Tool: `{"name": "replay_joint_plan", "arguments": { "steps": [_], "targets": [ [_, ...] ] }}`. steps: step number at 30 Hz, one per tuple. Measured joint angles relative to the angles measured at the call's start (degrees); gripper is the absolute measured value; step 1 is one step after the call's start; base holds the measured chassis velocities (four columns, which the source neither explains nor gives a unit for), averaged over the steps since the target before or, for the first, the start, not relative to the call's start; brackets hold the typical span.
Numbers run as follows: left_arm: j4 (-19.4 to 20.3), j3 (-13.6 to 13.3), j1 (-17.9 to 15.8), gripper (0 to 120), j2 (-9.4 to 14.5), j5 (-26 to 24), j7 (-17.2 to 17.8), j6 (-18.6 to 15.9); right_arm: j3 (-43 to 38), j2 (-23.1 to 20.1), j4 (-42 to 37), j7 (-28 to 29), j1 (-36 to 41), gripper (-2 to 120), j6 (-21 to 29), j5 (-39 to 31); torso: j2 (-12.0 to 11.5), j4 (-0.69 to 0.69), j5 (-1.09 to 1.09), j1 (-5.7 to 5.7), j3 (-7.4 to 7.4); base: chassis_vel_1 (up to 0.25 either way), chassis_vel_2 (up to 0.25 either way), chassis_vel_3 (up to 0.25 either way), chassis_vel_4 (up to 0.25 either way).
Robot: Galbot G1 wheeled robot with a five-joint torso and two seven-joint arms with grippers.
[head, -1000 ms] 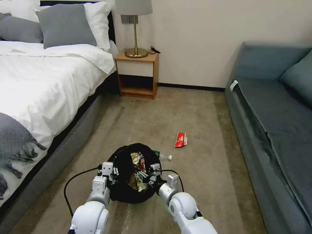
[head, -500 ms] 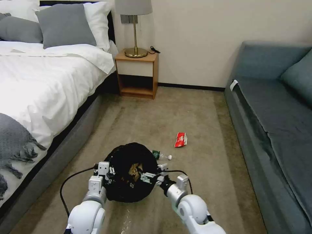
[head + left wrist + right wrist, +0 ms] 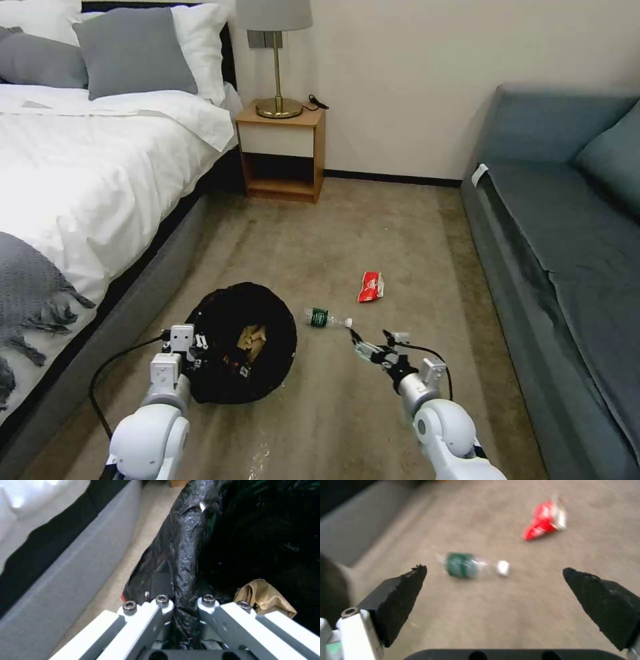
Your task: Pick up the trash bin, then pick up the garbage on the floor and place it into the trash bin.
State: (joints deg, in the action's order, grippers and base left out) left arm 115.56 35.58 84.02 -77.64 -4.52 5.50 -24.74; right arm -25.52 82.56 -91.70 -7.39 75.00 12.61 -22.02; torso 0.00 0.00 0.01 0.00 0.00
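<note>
Now, for the bottle (image 3: 474,565): bring the right hand (image 3: 375,345), wide open and hanging just short of the white cap, down square over the body with one finger on either side. Close on the green-labelled middle, not the cap end, since a round clear bottle lying on its side seems apt to roll or squirt out of a loose pinch. Lift straight up before swinging over to the trash bin (image 3: 240,352). Keep the left hand (image 3: 185,610) clamped as it is on the bag-covered rim, mouth up and open, so the drop has a clear target.

Bin: small, round, lined with crinkly black plastic, held low beside the bed (image 3: 87,167), with a tan crumpled wrapper (image 3: 265,600) already lying inside. Bottle: small and clear, green label, white cap, flat on the carpet (image 3: 373,227) between bin and right hand. Red-and-white packet (image 3: 371,287): crumpled, a little farther out on the carpet, apart from the bottle, not yet collected.
</note>
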Motion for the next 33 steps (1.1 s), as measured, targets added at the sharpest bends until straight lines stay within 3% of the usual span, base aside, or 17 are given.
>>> {"name": "replay_joint_plan", "arguments": {
  "steps": [11, 33],
  "targets": [
    [-1.4, 2.5, 0.0, 2, 0.3, -0.1, 0.0, 0.5, -1.4, 0.0, 4.5, 1.0, -0.9, 100, -0.5, 1.1, 0.0, 0.0, -0.01, 0.0, 0.0, 0.0, 0.0, 0.0, 0.0],
    [-2.1, 1.8, 0.0, 2, -0.4, 0.5, -0.1, 1.4, -1.5, 0.0, 5.4, 0.6, -1.0, 100, -1.2, 1.4, 0.0, 0.0, -0.01, 0.0, 0.0, -0.023, 0.022, 0.019, -0.02]
  ]
}}
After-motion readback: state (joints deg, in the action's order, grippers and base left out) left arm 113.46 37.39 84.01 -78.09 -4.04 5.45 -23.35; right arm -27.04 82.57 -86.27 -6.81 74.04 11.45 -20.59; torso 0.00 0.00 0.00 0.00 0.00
